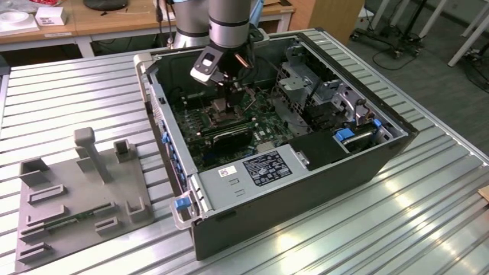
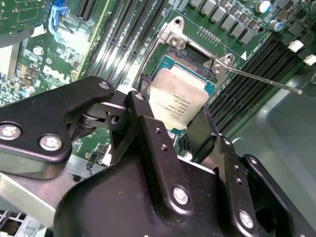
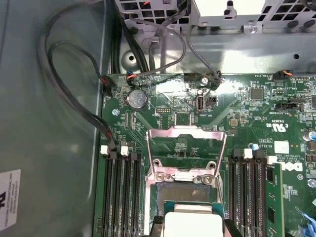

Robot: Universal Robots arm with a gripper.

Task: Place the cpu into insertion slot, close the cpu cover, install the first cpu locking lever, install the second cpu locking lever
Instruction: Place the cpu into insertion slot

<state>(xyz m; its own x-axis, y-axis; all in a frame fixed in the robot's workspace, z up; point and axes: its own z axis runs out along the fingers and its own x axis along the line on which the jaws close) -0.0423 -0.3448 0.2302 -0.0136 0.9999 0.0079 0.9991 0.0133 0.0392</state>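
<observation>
In the second wrist view the gripper (image 2: 173,114) and its black body hide one side of the cpu (image 2: 177,96) and much of the slot (image 2: 190,53). The cpu is not seated but above the slot. The first wrist view's edge cuts off the cpu (image 3: 192,226). In the exterior view the arm (image 1: 229,20) is cut off at the top edge, and parts on the board (image 1: 264,123) are too small to tell apart.

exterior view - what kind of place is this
Probably a robotics lab or workshop: a robot arm reaches into an open computer case on a slatted metal table, with wooden desks and wheeled stands behind.
</observation>
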